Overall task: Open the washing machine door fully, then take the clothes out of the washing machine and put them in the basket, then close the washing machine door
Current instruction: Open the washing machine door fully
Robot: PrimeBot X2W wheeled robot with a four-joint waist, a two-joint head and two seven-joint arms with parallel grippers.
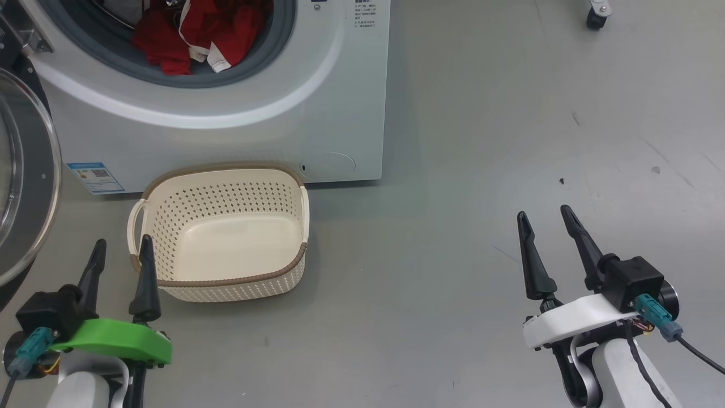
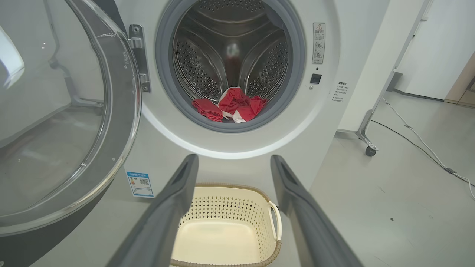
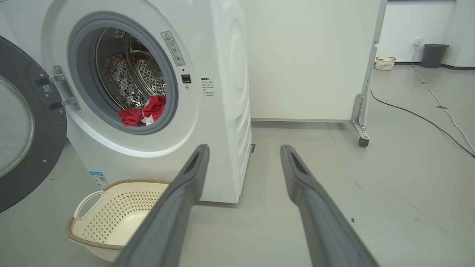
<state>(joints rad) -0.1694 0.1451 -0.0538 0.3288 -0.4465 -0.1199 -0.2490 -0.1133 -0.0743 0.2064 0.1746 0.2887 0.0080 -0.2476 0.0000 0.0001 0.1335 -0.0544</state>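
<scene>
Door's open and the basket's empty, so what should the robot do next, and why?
Probably reach the left gripper into the washing machine for the clothes: the washing machine door stands open, the basket is empty, and that gripper is open, facing the drum.

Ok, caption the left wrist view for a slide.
Open left gripper faces open washing machine; red clothes inside, empty basket below.

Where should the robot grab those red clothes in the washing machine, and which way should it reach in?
Probably the raised, crumpled hump in the middle of the clothes, their tallest fold. Reach straight in from the front through the open porthole, dipping over the grey gasket: the pile lies low at the front of the drum, and the door is swung clear.
</scene>
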